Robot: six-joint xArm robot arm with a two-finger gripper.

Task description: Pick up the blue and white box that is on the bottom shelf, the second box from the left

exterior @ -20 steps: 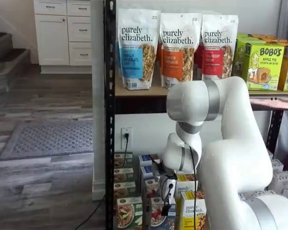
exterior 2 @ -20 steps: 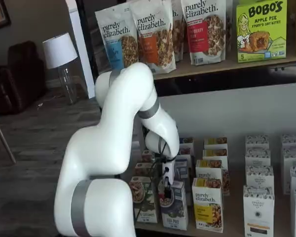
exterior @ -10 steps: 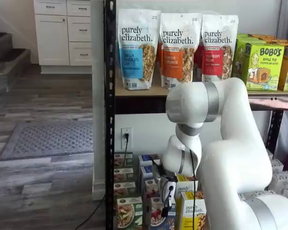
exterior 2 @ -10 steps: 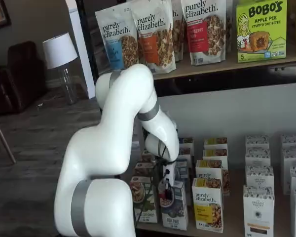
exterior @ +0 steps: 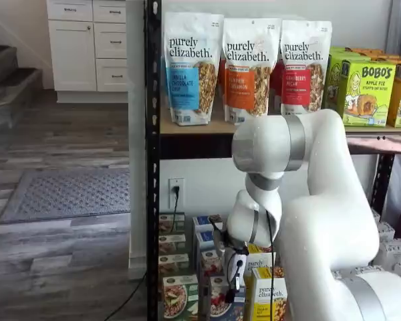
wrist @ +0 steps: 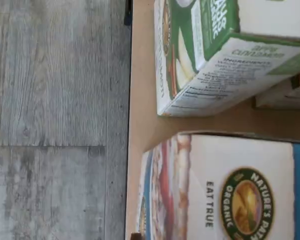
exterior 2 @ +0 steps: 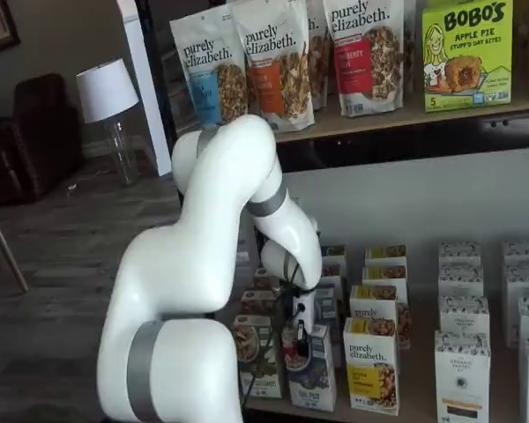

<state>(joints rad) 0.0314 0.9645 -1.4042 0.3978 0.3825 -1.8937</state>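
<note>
The blue and white box (exterior: 220,302) stands at the front of the bottom shelf (wrist: 141,122), in both shelf views (exterior 2: 314,377). It is between a green-trimmed box (exterior: 180,298) and a yellow "purely elizabeth" box (exterior: 270,302). In the wrist view its white top with a round "Nature's Path Organic" logo (wrist: 240,197) fills the near field, beside the green-trimmed box (wrist: 205,55). My gripper (exterior: 232,279) hangs just in front of the blue and white box's upper part, seen also in a shelf view (exterior 2: 298,338). Only its black fingers show, side-on, with no plain gap.
More boxes of the same kinds stand in rows behind the front ones (exterior 2: 331,291). White boxes (exterior 2: 462,370) stand to the right. Granola bags (exterior: 192,67) and Bobo's boxes (exterior: 366,90) fill the upper tier. A black steel post (exterior: 152,200) stands at the left. Grey wood floor (wrist: 55,120) lies beside the shelf edge.
My gripper has sunk a little in front of the blue and white box. The boxes have not moved.
</note>
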